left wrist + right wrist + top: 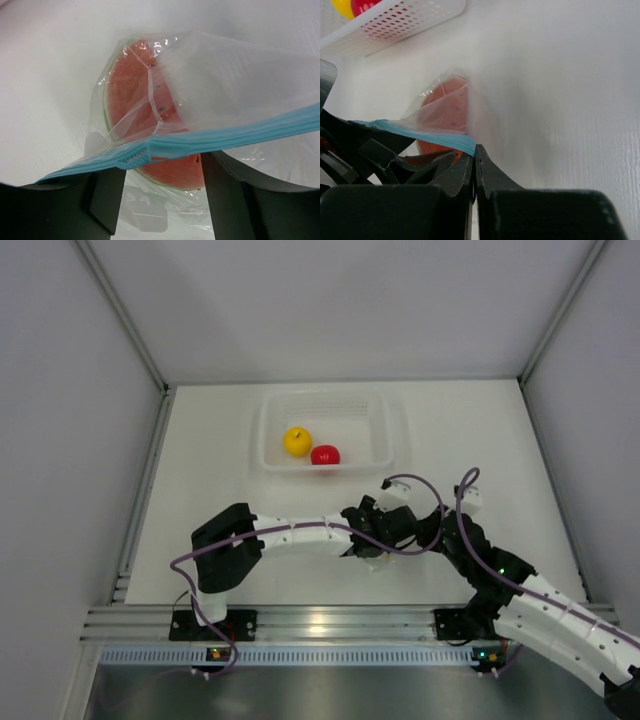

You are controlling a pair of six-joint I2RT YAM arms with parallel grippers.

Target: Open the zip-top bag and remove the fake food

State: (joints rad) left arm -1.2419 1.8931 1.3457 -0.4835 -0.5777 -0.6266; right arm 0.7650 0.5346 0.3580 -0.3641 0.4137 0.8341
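**Bag pinched at the zip, watermelon slice inside**

The right gripper (475,150) has its jaws pressed together on the end of the blue zip strip (420,134), nipping one corner of the zip-top bag (225,80). The left gripper (164,165) stands with its jaws well apart. The same strip runs across in front of them, and I cannot tell whether either finger has any plastic. Both grippers meet near the middle of the table (480,430), in front of the white perforated basket (270,410).

Inside the clear film lies a fake watermelon slice (132,95), red with dark seeds and a thin green rind, sitting toward the closed bottom of the bag. A yellow fruit (297,441) and a red fruit (325,454) rest in the basket, touching each other.

The step in hand looks like opening the mouth. Whether the seal is parted cannot be read from these views. Next, the left gripper probably needs to close on the opposite lip so the two can pull apart, then one must reach in for the slice. The film is floppy and may slip.
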